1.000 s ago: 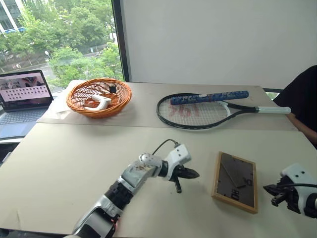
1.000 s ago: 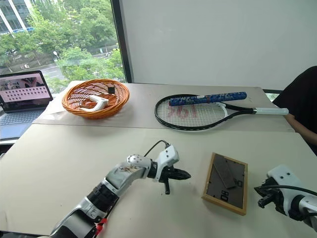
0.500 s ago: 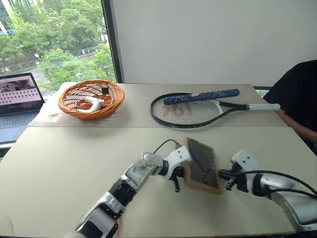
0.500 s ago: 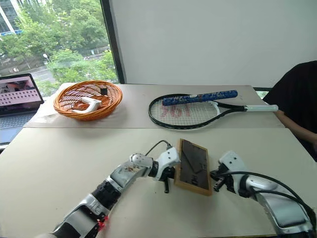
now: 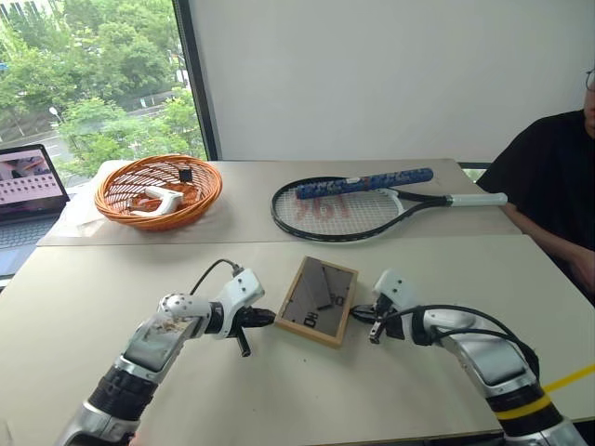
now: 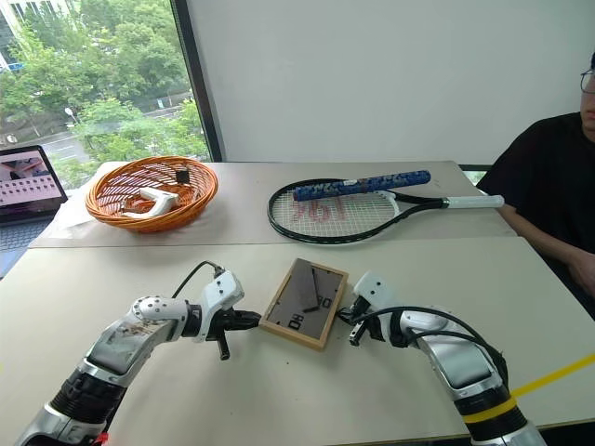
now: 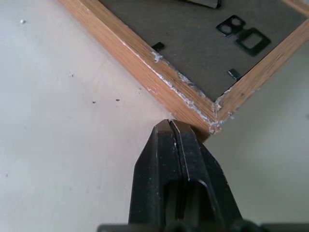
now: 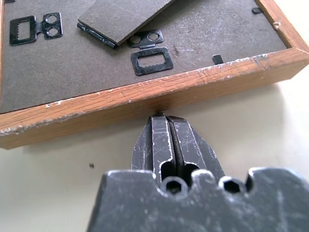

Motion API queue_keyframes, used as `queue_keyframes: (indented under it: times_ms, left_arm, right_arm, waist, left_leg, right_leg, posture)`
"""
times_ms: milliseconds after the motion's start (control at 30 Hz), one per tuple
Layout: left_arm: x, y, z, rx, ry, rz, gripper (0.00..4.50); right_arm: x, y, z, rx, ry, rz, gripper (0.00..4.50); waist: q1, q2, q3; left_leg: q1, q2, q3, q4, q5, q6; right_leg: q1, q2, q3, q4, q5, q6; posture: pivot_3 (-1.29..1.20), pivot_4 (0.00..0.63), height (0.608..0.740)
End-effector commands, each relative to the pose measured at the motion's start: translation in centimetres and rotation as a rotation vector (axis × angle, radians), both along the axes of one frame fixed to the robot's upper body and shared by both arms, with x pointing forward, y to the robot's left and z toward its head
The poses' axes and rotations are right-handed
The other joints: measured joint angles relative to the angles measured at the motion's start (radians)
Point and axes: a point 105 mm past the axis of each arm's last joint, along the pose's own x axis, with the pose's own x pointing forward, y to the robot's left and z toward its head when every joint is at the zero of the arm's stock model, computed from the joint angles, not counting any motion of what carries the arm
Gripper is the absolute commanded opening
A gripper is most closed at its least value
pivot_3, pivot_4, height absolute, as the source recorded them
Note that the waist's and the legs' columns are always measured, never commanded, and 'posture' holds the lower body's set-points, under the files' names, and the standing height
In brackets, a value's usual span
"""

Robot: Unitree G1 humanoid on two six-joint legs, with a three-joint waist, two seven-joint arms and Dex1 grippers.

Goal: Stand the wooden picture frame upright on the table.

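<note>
The wooden picture frame (image 5: 319,299) lies flat on the table (image 5: 112,279), dark grey back panel up, with its stand flap (image 8: 123,17) folded down. My left gripper (image 5: 265,318) is shut; in the left wrist view its closed tip (image 7: 170,124) meets a corner of the frame (image 7: 203,63). Shut as well, my right gripper (image 5: 359,316) presses its tip (image 8: 161,118) against the opposite wooden side edge of the frame (image 8: 145,94). The frame sits squeezed between the two tips, held by neither.
A tennis racket (image 5: 349,206) with a white grip lies behind the frame. An orange wicker basket (image 5: 158,186) with small items stands at the back left, beside a laptop (image 5: 28,190). A person in black (image 5: 548,195) sits at the right edge.
The right gripper came in from the right and pushed the frame leftward across the table. The left gripper backed off to the left and now rests against the frame's other side.
</note>
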Motion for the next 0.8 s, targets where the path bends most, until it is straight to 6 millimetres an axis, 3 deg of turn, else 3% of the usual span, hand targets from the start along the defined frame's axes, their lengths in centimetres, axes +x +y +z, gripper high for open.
queue_keyframes:
  times_ms: [33, 167, 300, 567, 667, 800]
  left_arm:
    - [-1.0, -0.1, -1.7, 0.015, 0.088, 0.024, 0.04]
    - [-1.9, -0.7, -1.8, 0.002, 0.112, 0.015, 0.04]
    - [-1.9, 0.3, -2.0, 0.023, 0.114, 0.051, 0.04]
    - [0.6, 4.2, -1.1, 0.0, 0.084, 0.27, 0.04]
    - [0.6, 4.4, -0.9, -0.029, 0.101, 0.287, 0.04]
    - [0.8, 3.7, -0.9, -0.053, 0.111, 0.285, 0.04]
  right_arm:
    - [0.6, 1.7, -1.1, -0.018, 0.003, 0.059, 0.0]
    - [2.0, 2.5, -1.1, -0.029, -0.02, 0.081, 0.0]
    - [2.0, 2.8, -1.1, -0.024, -0.014, 0.102, 0.0]
    - [0.0, 0.8, -1.8, -0.102, 0.049, 0.116, 0.0]
    - [-1.6, 0.3, -1.8, -0.133, 0.104, 0.155, 0.0]
    - [-3.6, 1.3, -1.9, -0.121, 0.172, 0.221, 0.0]
  waist:
    - [-0.001, 0.0, 0.0]
    - [-0.001, -0.001, -0.001]
    - [0.005, -0.002, -0.001]
    - [0.012, -0.002, -0.001]
    - [0.027, -0.002, -0.001]
    - [0.039, -0.002, -0.002]
  left_leg:
    - [0.0, 0.0, 0.0, 0.0, 0.0, 0.0]
    - [0.001, 0.0, -0.001, 0.0, 0.0, 0.0]
    - [0.001, 0.0, -0.001, -0.001, 0.0, 0.0]
    - [0.001, 0.0, -0.002, -0.004, 0.0, 0.0]
    - [0.001, 0.0, -0.004, -0.005, 0.0, 0.0]
    - [0.001, 0.0, -0.004, -0.005, 0.0, 0.0]
  right_leg:
    - [0.0, 0.0, 0.0, 0.0, 0.0, 0.0]
    - [0.0, 0.0, -0.001, 0.0, 0.0, 0.0]
    - [0.001, 0.0, -0.001, 0.0, 0.0, -0.001]
    - [0.0, 0.0, -0.003, 0.0, -0.003, -0.003]
    - [0.001, 0.0, -0.005, 0.0, -0.003, -0.004]
    - [0.0, -0.001, -0.007, -0.001, -0.004, -0.004]
  posture:
    - [0.0, 0.15, 0.697]
    - [0.0, 0.15, 0.697]
    - [0.0, 0.15, 0.697]
    - [0.0, 0.15, 0.697]
    - [0.0, 0.15, 0.697]
    - [0.0, 0.15, 0.697]
